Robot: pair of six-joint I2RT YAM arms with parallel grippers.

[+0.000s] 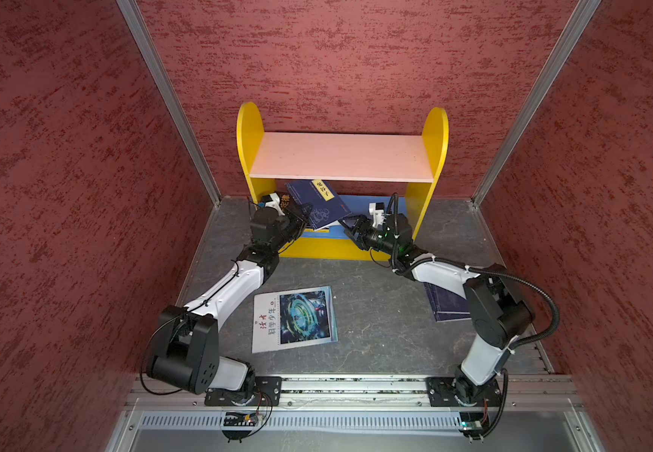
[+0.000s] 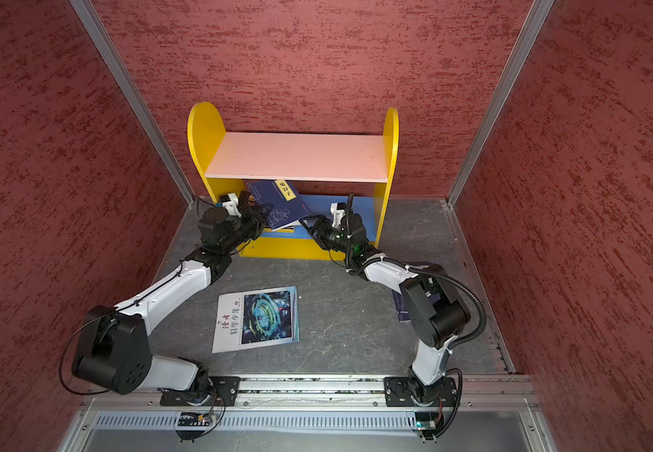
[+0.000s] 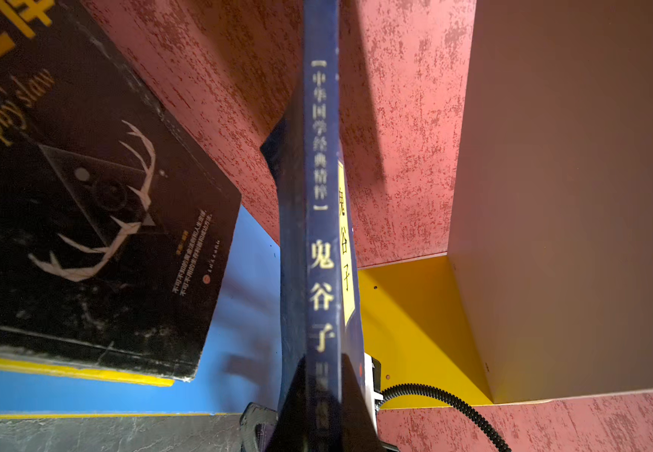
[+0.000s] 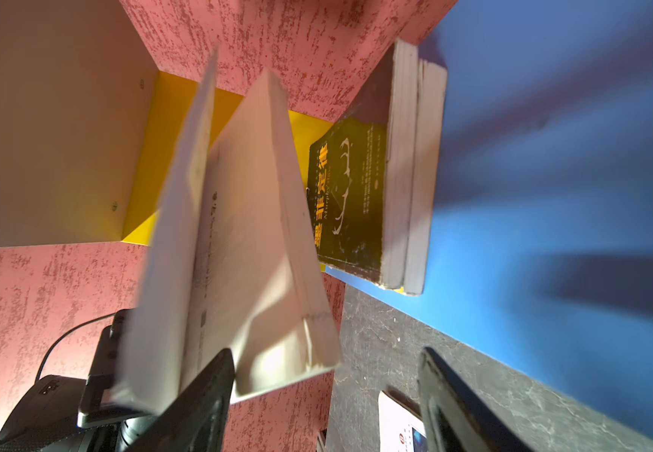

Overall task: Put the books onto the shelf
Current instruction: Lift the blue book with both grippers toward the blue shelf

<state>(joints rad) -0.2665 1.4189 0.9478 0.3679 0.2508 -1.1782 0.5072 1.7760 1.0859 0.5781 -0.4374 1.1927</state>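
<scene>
A navy book with a yellow label (image 1: 317,203) (image 2: 278,203) hangs tilted in front of the shelf's (image 1: 248,137) (image 2: 203,133) blue lower board (image 3: 239,297). My left gripper (image 1: 304,220) (image 2: 264,217) (image 3: 321,375) is shut on its spine (image 3: 319,235). My right gripper (image 1: 346,229) (image 2: 306,227) (image 4: 325,368) stands open at the book's fanned page edge (image 4: 239,235), one finger against the pages. A black book with an orange title (image 3: 82,195) (image 4: 348,195) lies on the lower board on top of a yellow-edged book (image 3: 82,371).
A thin white magazine (image 1: 295,319) (image 2: 258,319) lies flat on the grey table in the middle. Another navy book (image 1: 444,305) (image 2: 400,309) lies at the right, partly under my right arm. The pink upper board (image 1: 340,156) is bare. Red walls enclose the table.
</scene>
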